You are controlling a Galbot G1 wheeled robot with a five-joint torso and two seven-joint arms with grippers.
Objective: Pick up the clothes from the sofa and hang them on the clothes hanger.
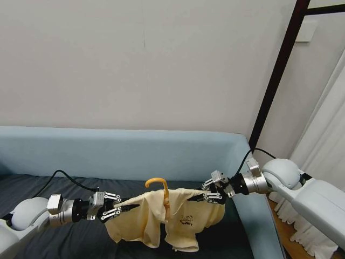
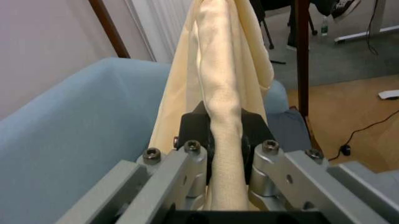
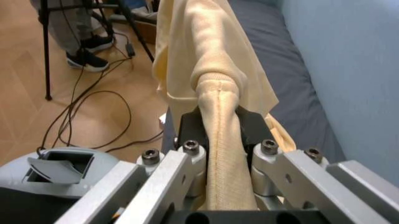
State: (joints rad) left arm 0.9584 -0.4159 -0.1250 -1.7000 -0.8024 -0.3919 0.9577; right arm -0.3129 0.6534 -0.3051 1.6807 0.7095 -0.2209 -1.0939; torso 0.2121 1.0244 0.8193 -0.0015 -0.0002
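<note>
Our left end effector and right end effector each clamp a shoulder of the shirt, held on its hanger above the sofa; uneven pulling could slip the fabric free

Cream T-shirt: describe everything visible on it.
The cream knit T-shirt has short sleeves and a small dark chest print. It hangs limp and creased on a hanger with an orange curved hook, stretched between the left gripper and right gripper, each shut on a bunched shoulder, over the light blue sofa.
</note>
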